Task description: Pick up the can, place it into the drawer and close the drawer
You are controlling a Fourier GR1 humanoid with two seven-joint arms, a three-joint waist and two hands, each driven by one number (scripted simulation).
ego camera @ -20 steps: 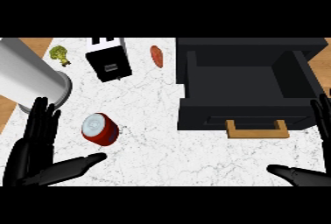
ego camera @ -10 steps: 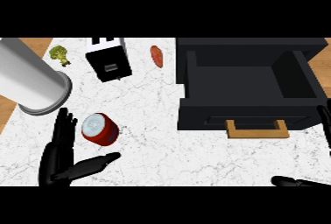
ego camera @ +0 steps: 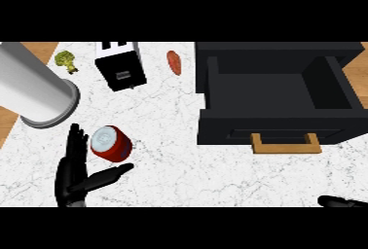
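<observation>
My left hand (ego camera: pixel 75 172) is spread open and empty. The red can (ego camera: pixel 111 144) stands upright on the surface (ego camera: pixel 165 170) just right of its fingers (ego camera: pixel 72 146), above the thumb (ego camera: pixel 111 173). My right hand (ego camera: pixel 341 201) is well apart.

One view only, from the robot's head at the near side, faced steeply down onto the counter (ego camera: pixel 215 175). It sat close: the counter top filled nearly the whole frame, and the left hand (ego camera: pixel 72 172) showed at the near edge.
</observation>
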